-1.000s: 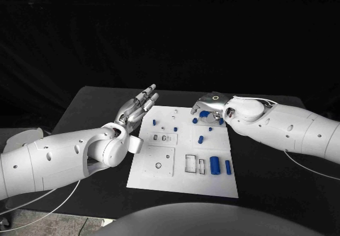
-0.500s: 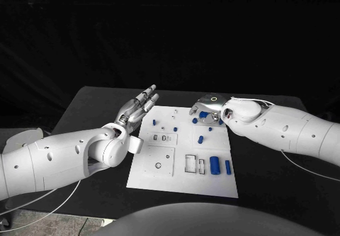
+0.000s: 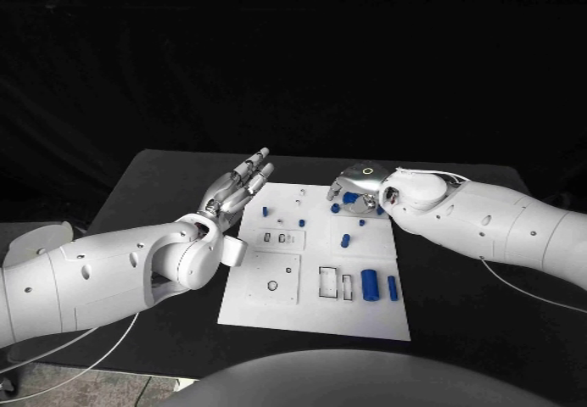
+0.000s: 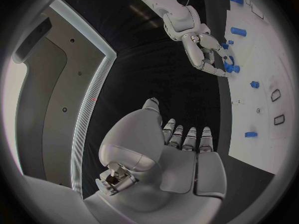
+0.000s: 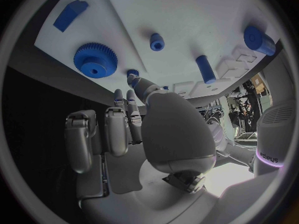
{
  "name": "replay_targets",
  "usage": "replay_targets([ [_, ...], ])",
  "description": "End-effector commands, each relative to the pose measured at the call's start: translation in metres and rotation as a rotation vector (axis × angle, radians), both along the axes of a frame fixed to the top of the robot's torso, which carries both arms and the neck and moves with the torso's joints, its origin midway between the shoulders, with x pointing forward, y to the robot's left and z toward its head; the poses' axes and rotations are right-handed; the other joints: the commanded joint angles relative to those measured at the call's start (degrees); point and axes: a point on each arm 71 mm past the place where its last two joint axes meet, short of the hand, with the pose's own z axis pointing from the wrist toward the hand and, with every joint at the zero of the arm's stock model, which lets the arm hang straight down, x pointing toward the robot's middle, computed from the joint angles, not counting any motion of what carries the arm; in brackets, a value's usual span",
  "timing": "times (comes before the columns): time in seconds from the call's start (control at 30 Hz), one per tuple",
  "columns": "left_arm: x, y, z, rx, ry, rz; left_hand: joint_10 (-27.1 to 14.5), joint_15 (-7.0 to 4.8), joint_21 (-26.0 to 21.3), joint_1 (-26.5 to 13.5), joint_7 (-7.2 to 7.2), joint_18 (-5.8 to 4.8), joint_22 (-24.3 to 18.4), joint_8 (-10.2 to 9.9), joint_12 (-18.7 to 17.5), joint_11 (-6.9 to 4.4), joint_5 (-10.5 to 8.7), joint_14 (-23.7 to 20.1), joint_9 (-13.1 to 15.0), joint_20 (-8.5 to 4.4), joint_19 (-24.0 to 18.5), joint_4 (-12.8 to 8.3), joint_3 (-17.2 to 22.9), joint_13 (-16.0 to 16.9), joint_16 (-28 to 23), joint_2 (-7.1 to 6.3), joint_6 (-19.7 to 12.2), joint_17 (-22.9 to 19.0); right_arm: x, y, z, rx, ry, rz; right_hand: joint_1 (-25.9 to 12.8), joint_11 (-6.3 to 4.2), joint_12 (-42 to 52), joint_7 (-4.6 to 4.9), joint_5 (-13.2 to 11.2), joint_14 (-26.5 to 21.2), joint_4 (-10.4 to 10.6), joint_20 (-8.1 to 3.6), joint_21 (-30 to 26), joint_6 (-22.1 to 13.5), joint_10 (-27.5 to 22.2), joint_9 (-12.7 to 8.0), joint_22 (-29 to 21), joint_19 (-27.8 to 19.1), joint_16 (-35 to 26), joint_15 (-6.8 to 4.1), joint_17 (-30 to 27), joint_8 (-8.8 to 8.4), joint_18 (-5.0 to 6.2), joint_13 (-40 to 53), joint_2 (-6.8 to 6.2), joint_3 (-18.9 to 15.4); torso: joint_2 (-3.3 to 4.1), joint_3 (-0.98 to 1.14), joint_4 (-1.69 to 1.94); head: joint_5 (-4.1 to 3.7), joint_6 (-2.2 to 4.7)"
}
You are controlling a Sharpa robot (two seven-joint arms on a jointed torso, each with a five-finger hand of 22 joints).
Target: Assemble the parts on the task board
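Black table (image 3: 147, 182), task board (image 3: 312, 318) centred.

A black table (image 3: 477, 297) against a dark backdrop (image 3: 293, 76).

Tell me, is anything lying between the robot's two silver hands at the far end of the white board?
Yes. In the head view, two small blue parts stand on the white task board between the left hand and the right hand.
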Motion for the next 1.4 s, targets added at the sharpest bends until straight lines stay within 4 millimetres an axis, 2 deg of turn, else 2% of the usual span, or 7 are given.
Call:
replay_targets([
  [0.03,-0.001,-0.003,0.001,-0.016,-0.008,-0.025,0.0,0.39,-0.4,0.6,0.01,0.95,-0.1,0.1,0.0,0.26,0.33,0.1,-0.1,0.31,0.0,0.0,0.4,0.0,-0.2,0.15,-0.4,-0.1,-0.001,0.001,-0.005,-0.008,0.015,0.007,-0.2,0.09,0.1,0.1,-0.3,2.6,0.3,0.44,0.0,0.4,0.7,0.1,14.5,5.4,-0.1,0.34,2.8,0.09,-0.58,-0.1,0.21,-0.1,0.01,0.06,0.11,-0.06,0.0],
  [0.2,-0.001,-0.004,0.001,-0.017,-0.006,-0.028,0.0,0.42,-0.4,0.7,0.06,0.95,-0.1,0.1,-0.1,0.33,0.37,0.1,-0.1,0.35,0.0,0.0,0.4,0.0,-0.2,0.14,-0.4,-0.1,-0.004,0.002,-0.012,-0.001,0.024,0.014,-0.2,0.08,0.2,0.27,-0.6,2.6,0.4,0.45,0.0,0.5,1.5,0.2,14.5,5.4,-0.2,0.35,2.7,0.02,-0.59,-0.2,0.14,-0.2,0.08,0.13,0.23,0.19,0.0],
  [0.5,-0.001,-0.003,0.0,-0.016,-0.003,-0.028,0.0,0.47,-0.4,0.7,0.18,0.96,-0.1,0.1,0.0,0.51,0.39,0.1,-0.1,0.42,0.0,0.0,0.5,0.0,-0.2,0.16,-0.4,-0.1,-0.005,0.004,-0.017,0.014,0.03,0.019,-0.1,-0.28,0.2,0.69,-0.6,2.5,0.6,0.35,0.0,2.0,3.3,0.8,14.5,5.4,-0.2,0.19,2.7,0.56,-0.59,-0.7,0.79,0.3,0.07,0.02,0.12,0.18,0.0],
  [0.83,-0.002,-0.004,-0.001,-0.018,0.005,-0.035,0.0,0.54,-0.4,0.8,0.46,0.98,-0.1,0.1,0.1,0.82,0.41,0.1,0.0,0.54,0.0,0.0,0.5,0.1,-0.2,0.22,-0.4,-0.1,-0.005,0.002,-0.014,0.06,-0.023,0.025,2.8,-1.85,1.8,3.14,-2.0,2.4,-0.5,-0.57,0.0,6.7,11.1,3.2,14.5,5.3,-0.3,-0.82,2.6,2.91,-0.56,-1.1,2.97,2.0,-0.04,0.06,0.27,0.4,0.0],
  [1.03,-0.002,-0.002,-0.002,-0.016,0.011,-0.034,0.0,0.67,-0.4,0.8,0.68,1.01,-0.1,0.1,0.2,1.08,0.47,0.1,0.0,0.68,0.0,0.0,0.6,0.1,-0.2,0.27,-0.4,-0.1,-0.005,0.004,-0.002,0.107,-0.051,0.031,3.0,-1.76,1.3,3.37,-4.3,2.5,-0.4,-0.72,0.0,7.8,13.4,4.5,14.5,5.4,-0.2,-0.82,2.6,3.53,-0.57,-1.8,3.02,1.2,-0.01,-0.02,0.09,0.8,0.0],
  [1.23,-0.003,-0.001,-0.002,-0.015,0.016,-0.036,0.0,0.92,-0.4,1.1,0.91,1.05,-0.1,0.2,0.3,1.29,0.67,0.1,0.0,0.98,0.0,-0.1,0.7,0.1,-0.2,0.22,-0.3,-0.1,-0.002,0.017,0.021,0.156,-0.057,0.039,3.5,-1.37,0.8,4.0,-5.5,2.5,-0.4,-0.58,0.0,6.6,14.3,4.8,14.5,5.4,-0.1,-0.58,2.8,2.77,-0.57,-2.3,3.07,0.9,0.06,-0.06,0.07,1.12,0.0],
  [1.4,-0.003,-0.003,-0.002,-0.017,0.017,-0.039,0.1,0.96,-0.4,1.2,0.97,1.06,-0.1,0.2,0.3,1.33,0.74,0.1,0.0,1.05,0.0,-0.2,0.8,0.1,-0.2,0.2,-0.2,-0.1,0.003,0.032,0.035,0.169,-0.065,0.051,3.6,-1.08,0.3,4.34,-5.9,2.4,-0.3,-0.43,-0.1,5.7,14.4,4.7,14.5,5.3,-0.1,-0.37,2.9,2.15,-0.56,-2.6,2.92,0.7,0.17,0.03,0.29,0.97,0.0],
])
